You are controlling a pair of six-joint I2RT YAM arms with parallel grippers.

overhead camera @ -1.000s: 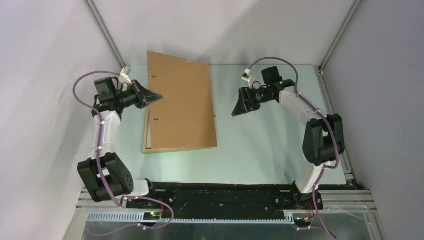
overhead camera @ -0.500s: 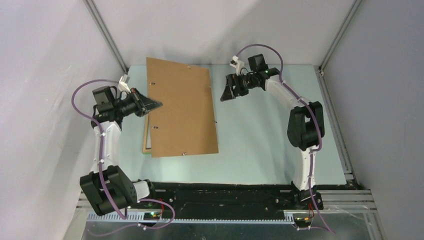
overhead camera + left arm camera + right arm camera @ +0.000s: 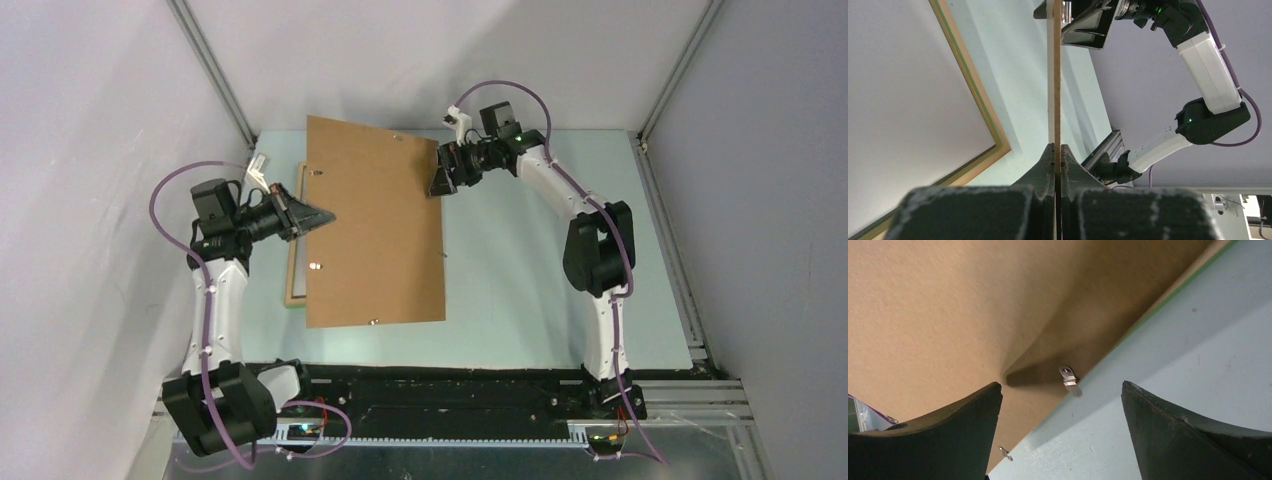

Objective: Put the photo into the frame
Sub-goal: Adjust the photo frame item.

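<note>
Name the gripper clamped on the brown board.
The left gripper, shut on the edge of the thin brown cardboard board; the right gripper stands open, gripping nothing.

The frame (image 3: 293, 280) lies flat at about 9 o'clock on the table (image 3: 520, 280), back up, with thin pale wood rails and a green edge. From above, only its left rail and near-left corner show. The photo (image 3: 908, 100) lies inside it, plain white back up.
</note>
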